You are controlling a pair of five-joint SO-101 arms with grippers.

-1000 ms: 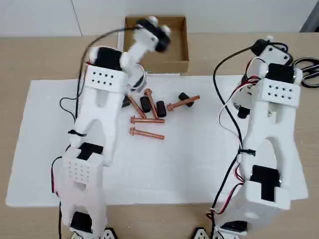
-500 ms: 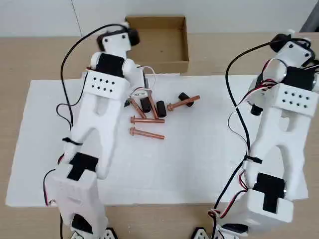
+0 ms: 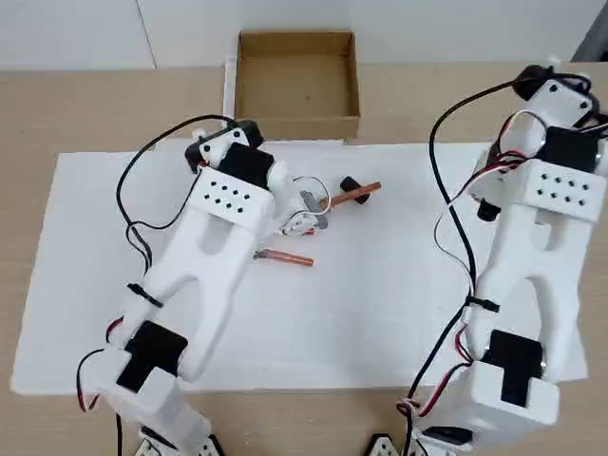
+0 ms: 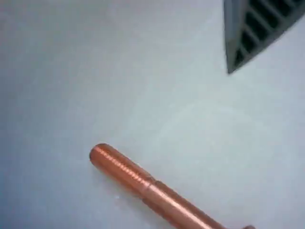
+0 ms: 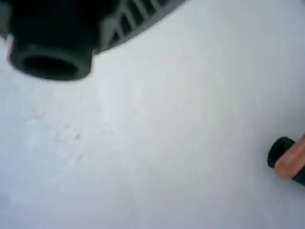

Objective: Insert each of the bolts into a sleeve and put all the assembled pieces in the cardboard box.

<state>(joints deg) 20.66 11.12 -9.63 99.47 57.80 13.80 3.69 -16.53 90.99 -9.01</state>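
Observation:
The cardboard box (image 3: 296,119) stands at the back of the table, with nothing inside it. One copper bolt (image 3: 286,256) lies on the white sheet just in front of my left gripper (image 3: 306,217), which hangs low and open over the pile; the left arm hides the other bolts and sleeves there. The left wrist view has that bolt (image 4: 143,183) close below one finger (image 4: 257,28). Another bolt (image 3: 356,195) lies against a black sleeve (image 3: 350,184). My right gripper (image 3: 486,205) is shut on a black sleeve (image 5: 50,55) at the sheet's right side.
A white foam sheet (image 3: 380,313) covers most of the wooden table, with open room across its front and middle. Cables hang beside both arms. The far bolt and sleeve (image 5: 288,160) show at the edge of the right wrist view.
My left arm swung back from over the cardboard box and dropped down onto the pile of bolts. My right arm shifted slightly right a second ago, then kept still.

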